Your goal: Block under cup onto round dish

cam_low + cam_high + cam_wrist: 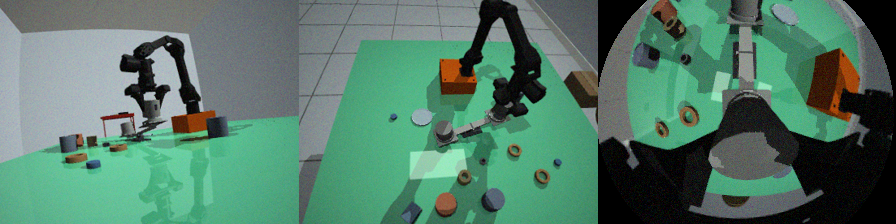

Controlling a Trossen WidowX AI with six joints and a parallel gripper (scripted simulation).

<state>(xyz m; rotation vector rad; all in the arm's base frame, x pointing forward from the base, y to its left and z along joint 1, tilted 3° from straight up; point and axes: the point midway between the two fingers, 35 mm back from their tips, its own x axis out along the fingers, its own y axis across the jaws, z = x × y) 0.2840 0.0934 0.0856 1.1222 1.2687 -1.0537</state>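
Observation:
My gripper [153,106] is shut on a grey cup [152,110] [743,156], upright at one end of the balance [462,129] [746,64]. In the exterior view this end of the balance is raised, with its pan [163,121] close below the cup; I cannot tell whether they touch. The other grey cup [444,131] [127,128] [746,9] stands upright on the lower end. The round pale dish [422,117] [784,14] lies beyond that end and has nothing on it. No block shows; the space under each cup is hidden.
The orange box [457,75] [192,121] [830,82] stands at the arm's base. Orange rings [514,150] [542,176], a brown ring [464,177], an orange cylinder [446,204], a blue-grey cylinder [493,200] and a dark block [411,213] lie on the other side of the balance.

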